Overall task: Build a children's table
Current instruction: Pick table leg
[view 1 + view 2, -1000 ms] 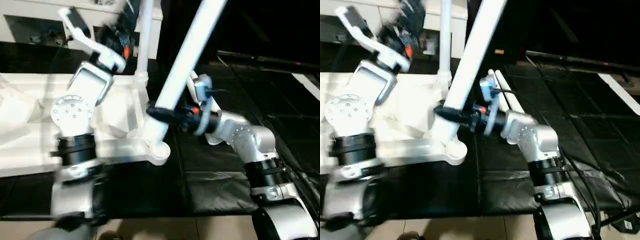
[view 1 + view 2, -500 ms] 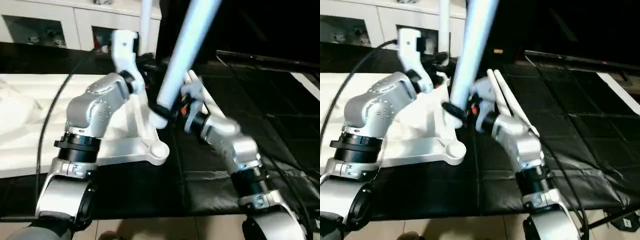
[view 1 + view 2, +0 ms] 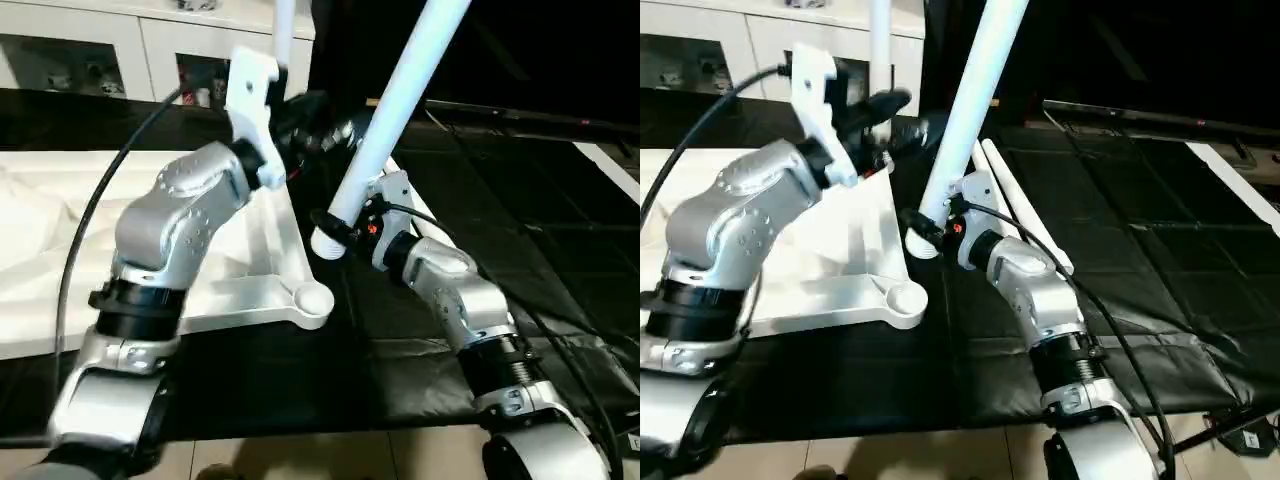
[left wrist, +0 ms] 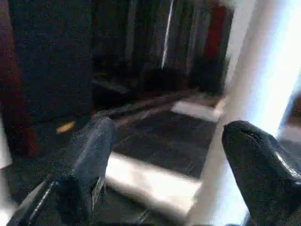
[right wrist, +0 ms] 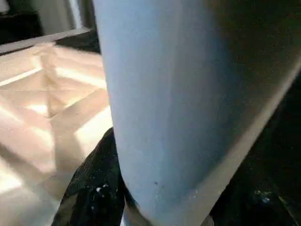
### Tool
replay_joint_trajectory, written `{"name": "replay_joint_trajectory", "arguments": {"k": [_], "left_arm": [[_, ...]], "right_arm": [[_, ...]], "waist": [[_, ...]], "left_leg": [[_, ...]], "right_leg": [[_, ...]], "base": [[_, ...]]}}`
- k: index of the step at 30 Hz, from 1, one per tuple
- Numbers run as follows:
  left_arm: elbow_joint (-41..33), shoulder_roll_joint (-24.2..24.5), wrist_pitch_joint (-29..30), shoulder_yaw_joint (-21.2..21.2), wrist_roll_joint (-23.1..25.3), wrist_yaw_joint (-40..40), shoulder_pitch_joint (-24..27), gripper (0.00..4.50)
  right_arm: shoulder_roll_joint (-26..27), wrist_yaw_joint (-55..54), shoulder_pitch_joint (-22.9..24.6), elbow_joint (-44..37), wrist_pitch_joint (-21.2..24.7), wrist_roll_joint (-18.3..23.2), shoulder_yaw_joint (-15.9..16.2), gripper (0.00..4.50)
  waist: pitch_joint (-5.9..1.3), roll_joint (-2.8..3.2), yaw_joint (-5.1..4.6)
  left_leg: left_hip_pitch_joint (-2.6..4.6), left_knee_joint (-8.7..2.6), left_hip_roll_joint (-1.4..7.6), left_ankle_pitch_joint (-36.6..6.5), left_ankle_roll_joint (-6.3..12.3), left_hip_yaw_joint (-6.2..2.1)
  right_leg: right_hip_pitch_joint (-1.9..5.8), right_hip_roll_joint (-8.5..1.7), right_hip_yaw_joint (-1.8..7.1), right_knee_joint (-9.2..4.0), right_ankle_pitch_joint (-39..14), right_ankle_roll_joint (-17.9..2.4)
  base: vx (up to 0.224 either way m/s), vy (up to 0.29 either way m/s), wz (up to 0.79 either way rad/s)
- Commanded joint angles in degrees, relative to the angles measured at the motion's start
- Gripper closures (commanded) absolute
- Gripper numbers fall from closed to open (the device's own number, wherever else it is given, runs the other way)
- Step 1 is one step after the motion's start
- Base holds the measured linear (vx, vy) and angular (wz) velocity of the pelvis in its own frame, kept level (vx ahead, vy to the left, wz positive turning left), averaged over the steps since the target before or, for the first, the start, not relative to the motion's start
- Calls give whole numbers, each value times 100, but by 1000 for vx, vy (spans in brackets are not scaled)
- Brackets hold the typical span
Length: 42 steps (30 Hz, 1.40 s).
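White tabletop (image 3: 250, 290) lies ribbed underside up; one tapered leg (image 3: 385, 120) tilts above its empty corner socket (image 3: 313, 298); another stands upright (image 3: 880, 40).

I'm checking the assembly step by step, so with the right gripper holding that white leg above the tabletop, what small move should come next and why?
Probably bring the leg toward the near corner socket and tip it upright. The right gripper grips the leg near its lower end, which hangs tilted, above and beside the empty socket of the tabletop. The left gripper stands open by the leg, holding nothing.

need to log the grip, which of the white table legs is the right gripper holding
The tilted leg, held near its lower end by the right gripper, clear of the mat. Another leg stands upright on the tabletop; the spare legs lie on the black mat.
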Motion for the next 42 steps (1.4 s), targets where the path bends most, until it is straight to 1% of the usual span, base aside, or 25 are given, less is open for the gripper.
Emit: {"name": "replay_joint_trajectory", "arguments": {"k": [1,2,3,4,5,6,8,9,12,13,14,15,16,18,19,20,24,25,27,29,33,36,37,39,42], "left_arm": [[147,269,-189,-168,282,-343,202,42],[166,454,-239,-201,304,-554,342,42],[166,454,-239,-201,304,-554,342,42],[184,750,-324,-309,395,-908,550,42],[190,841,-347,-352,425,-1024,610,42],[150,1114,-399,-518,508,-1469,819,42],[133,1249,-444,-634,568,-1670,913,42],[100,1376,-450,-749,604,-1864,1016,42],[-60,1673,-370,-992,552,-2377,1277,42],[-170,1821,-303,-1109,528,-2599,1409,42],[-232,1906,-290,-1178,537,-2724,1484,42],[-335,2000,-217,-1259,536,-2838,1601,59],[-364,2010,-180,-1266,520,-2859,1623,76],[-438,2034,-94,-1282,476,-2912,1672,80],[-600,2105,56,-1339,402,-3013,1776,90],[-600,2105,56,-1339,402,-3013,1776,104],[-520,2211,50,-1446,692,-3055,1882,131],[-351,2234,7,-1482,904,-2956,1864,143],[-211,2254,46,-1480,1007,-2890,1843,170],[-209,2294,77,-1471,993,-2929,1855,187],[-117,2315,-97,-1440,1104,-2944,1881,224],[-90,2321,-94,-1442,1123,-2928,1872,243],[-82,2318,-94,-1438,1129,-2933,1870,243],[-45,2298,-91,-1414,1136,-2969,1864,277],[33,2277,-143,-1402,1178,-3025,1877,282]], "right_arm": [[-91,-196,83,8,-251,-39,-250,257],[-127,-146,136,-48,-100,15,-270,257],[-127,-146,136,-48,-100,15,-270,257],[-169,-48,237,-146,64,118,-305,257],[-179,-24,269,-174,83,143,-316,257],[-218,71,388,-249,23,190,-313,257],[-241,120,449,-290,3,198,-299,257],[-259,152,516,-339,-1,203,-291,257],[-291,220,675,-506,58,262,-292,257],[-300,227,745,-591,97,290,-303,257],[-307,235,789,-644,104,304,-308,257],[-318,243,870,-739,100,326,-317,257],[-319,243,885,-757,102,328,-320,257],[-322,242,916,-793,106,329,-326,257],[-321,226,977,-856,115,320,-326,257],[-321,226,977,-856,115,320,-326,257],[-307,219,1088,-1001,263,328,-313,257],[-308,243,1123,-1051,311,330,-286,257],[-315,268,1152,-1095,302,322,-247,257],[-311,275,1163,-1111,248,323,-229,257],[-323,296,1187,-1126,237,337,-197,257],[-330,323,1216,-1164,266,333,-176,257],[-330,325,1222,-1171,270,328,-173,257],[-326,331,1244,-1197,297,315,-165,257],[-330,339,1259,-1215,341,305,-157,257]], "waist": [[-455,215,1],[-452,239,-7],[-452,239,-7],[-453,255,5],[-454,257,5],[-449,304,7],[-446,288,2],[-432,326,14],[-408,339,30],[-403,344,20],[-399,391,16],[-388,404,13],[-385,408,5],[-376,397,4],[-375,424,15],[-362,416,13],[-335,418,0],[-334,420,-4],[-346,425,-2],[-357,434,5],[-375,452,11],[-382,449,6],[-379,450,10],[-373,463,13],[-367,449,12]], "left_leg": [[86,-443,223,-1317,-476,-97],[96,-443,227,-1304,-484,-94],[96,-443,227,-1304,-484,-94],[115,-449,234,-1285,-472,-91],[111,-455,237,-1282,-455,-90],[122,-464,241,-1345,-459,-91],[134,-464,245,-1375,-475,-80],[134,-469,240,-1461,-467,-79],[145,-484,245,-1707,-468,-93],[127,-490,246,-1709,-466,-97],[146,-493,247,-1758,-476,-96],[133,-499,249,-1801,-486,-105],[149,-498,247,-1867,-484,-99],[150,-488,233,-1916,-461,-91],[159,-482,234,-1941,-457,-95],[151,-486,233,-1963,-441,-100],[179,-490,215,-2170,-386,-119],[187,-489,209,-2183,-375,-119],[191,-482,201,-2157,-355,-129],[182,-490,212,-2092,-346,-136],[180,-502,232,-2032,-359,-131],[163,-502,226,-1987,-364,-121],[169,-500,226,-1973,-362,-117],[175,-499,223,-1980,-355,-113],[179,-500,221,-2049,-356,-117]], "right_leg": [[315,-426,355,-377,-1464,-552],[308,-416,358,-368,-1387,-598],[308,-416,358,-368,-1387,-598],[304,-411,362,-355,-1203,-699],[310,-410,364,-351,-1155,-728],[296,-409,364,-343,-1105,-777],[295,-408,366,-335,-1057,-864],[294,-424,371,-343,-1176,-897],[294,-450,377,-396,-1560,-850],[298,-448,377,-383,-1592,-853],[282,-448,379,-411,-1648,-852],[289,-444,380,-399,-1690,-859],[273,-437,382,-409,-1724,-872],[271,-438,381,-430,-1887,-886],[267,-452,384,-441,-2020,-868],[266,-452,382,-456,-2112,-843],[248,-451,356,-545,-2805,-594],[240,-445,355,-566,-2887,-551],[237,-458,347,-589,-3086,-408],[240,-460,347,-580,-3001,-423],[240,-442,360,-511,-2435,-653],[261,-440,368,-479,-2206,-741],[257,-444,372,-478,-2196,-759],[252,-443,372,-487,-2222,-758],[254,-450,369,-508,-2385,-719]], "base": [[0,0,0],[0,0,0],[0,0,0],[0,0,0],[0,0,0],[0,0,0],[0,0,0],[0,0,0],[0,0,0],[0,0,0],[0,0,0],[0,0,0],[0,0,0],[0,0,0],[0,0,0],[0,0,0],[0,0,0],[0,0,0],[0,0,0],[0,0,0],[0,0,0],[0,0,0],[0,0,0],[0,0,0],[0,0,0]]}}
